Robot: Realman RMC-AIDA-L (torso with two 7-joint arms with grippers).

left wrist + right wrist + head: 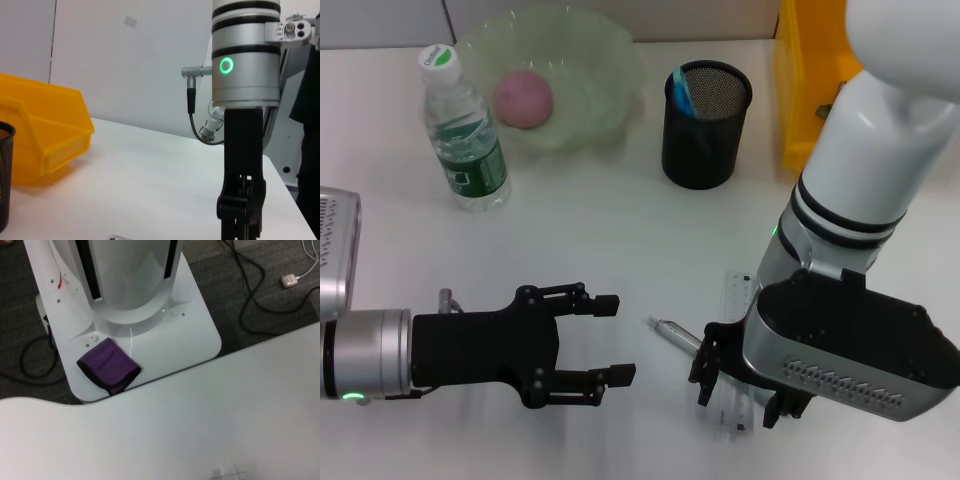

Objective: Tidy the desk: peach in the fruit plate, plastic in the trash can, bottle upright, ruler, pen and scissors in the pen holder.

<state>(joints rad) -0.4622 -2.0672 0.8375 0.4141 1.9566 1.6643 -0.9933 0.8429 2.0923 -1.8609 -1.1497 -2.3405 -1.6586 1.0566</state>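
Note:
A pink peach point(523, 97) lies in the green fruit plate point(610, 60) at the back. A water bottle point(463, 135) stands upright to the plate's left. The black mesh pen holder point(707, 125) holds a blue thing point(682, 92). A clear ruler point(738, 295) and a silver pen point(672, 333) lie on the table at the front. My right gripper point(738, 390) is open, low over the ruler, with a finger on each side of it; the pen's end is next to it. My left gripper point(615, 340) is open and empty, left of the pen. No plastic trash or scissors show.
A yellow bin point(805, 90) stands at the back right, to the right of the pen holder; it also shows in the left wrist view point(45, 140). The left wrist view shows the right arm's wrist point(245, 65). The right wrist view shows the table edge, the robot base point(150, 330) and a purple cloth point(107, 365).

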